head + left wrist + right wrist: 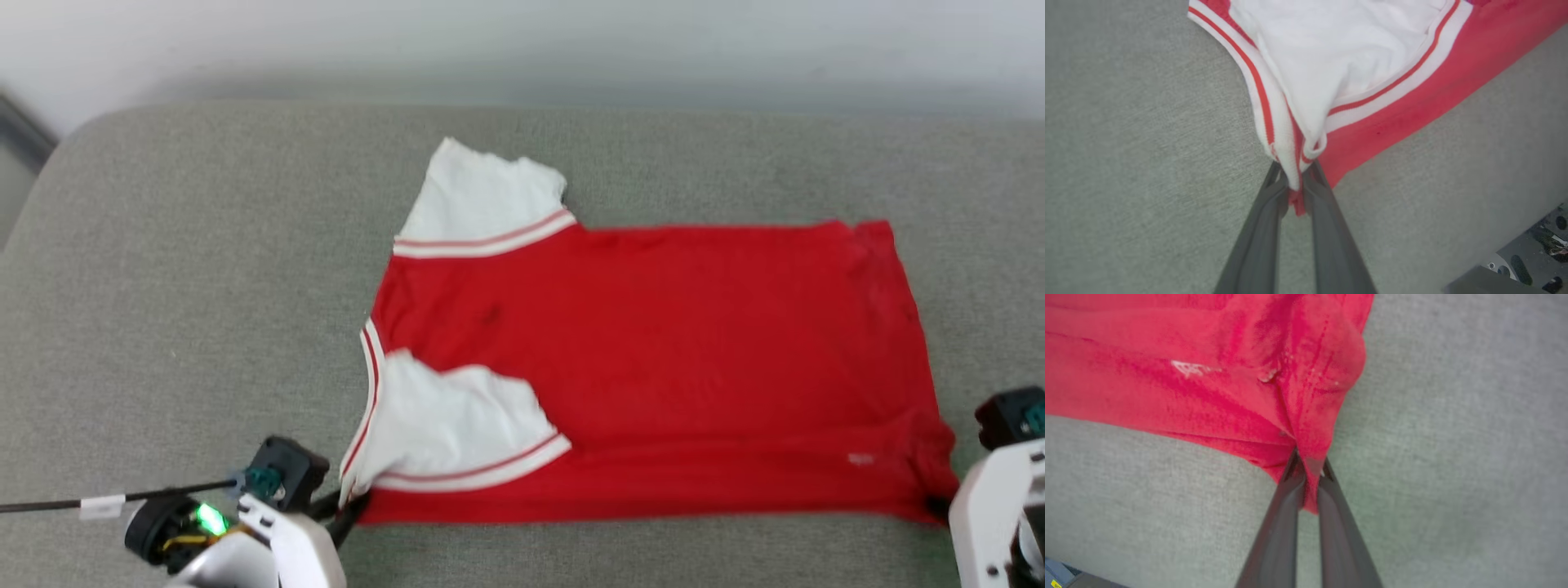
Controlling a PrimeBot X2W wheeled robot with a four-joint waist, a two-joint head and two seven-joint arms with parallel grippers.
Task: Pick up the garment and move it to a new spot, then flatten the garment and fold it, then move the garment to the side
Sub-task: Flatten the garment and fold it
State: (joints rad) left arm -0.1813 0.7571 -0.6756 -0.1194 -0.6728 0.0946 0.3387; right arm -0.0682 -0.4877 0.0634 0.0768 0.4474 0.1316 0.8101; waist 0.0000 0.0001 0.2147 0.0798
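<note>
The garment (653,359), red with white sleeves and red-striped trim, lies spread on the grey cushion, collar end to the left, hem to the right. The near white sleeve (457,429) is folded onto the body. My left gripper (347,506) is shut on the near collar corner; in the left wrist view the striped trim (1286,151) bunches between its fingers (1265,228). At the near right, my right gripper (939,508) is shut on the hem corner; in the right wrist view red cloth (1306,428) is pinched between its fingers (1282,522).
The grey cushion (188,269) stretches wide on every side of the shirt, with a pale wall behind it. Its rounded left end falls away at the far left. A dark cable (122,494) runs left from my left wrist.
</note>
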